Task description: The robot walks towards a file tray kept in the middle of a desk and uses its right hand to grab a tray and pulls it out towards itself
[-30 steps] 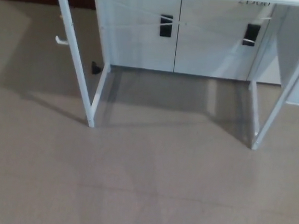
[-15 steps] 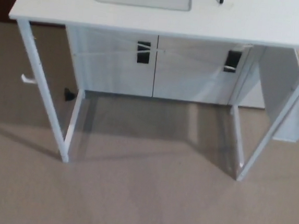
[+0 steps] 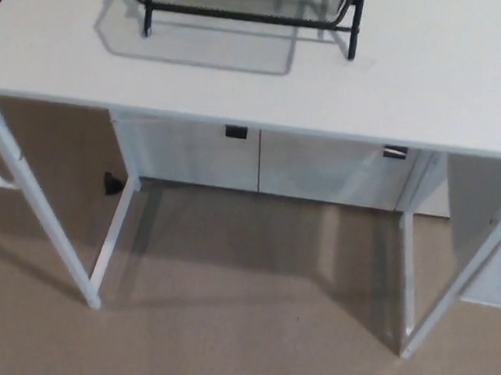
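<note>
Still early, by my read: neither robot hand is in frame, so I cannot tell whether either one is spread or closed, and nothing is being held as far as I can see. The file tray [image 3: 249, 3] sits at the top centre of the frame, cut off by the upper edge; only its black wire base and two front feet show, resting on the white desk [image 3: 417, 88]. No tray looks drawn out from what little is visible. Left to do, I judge: close in further, bring the right hand up, take hold of a tray, pull it toward me.

Count: one desk, one file tray rack, four white desk legs visible, two cabinet doors [image 3: 261, 162] behind in mid-frame. Beige floor [image 3: 238, 327] fills the lower half.
</note>
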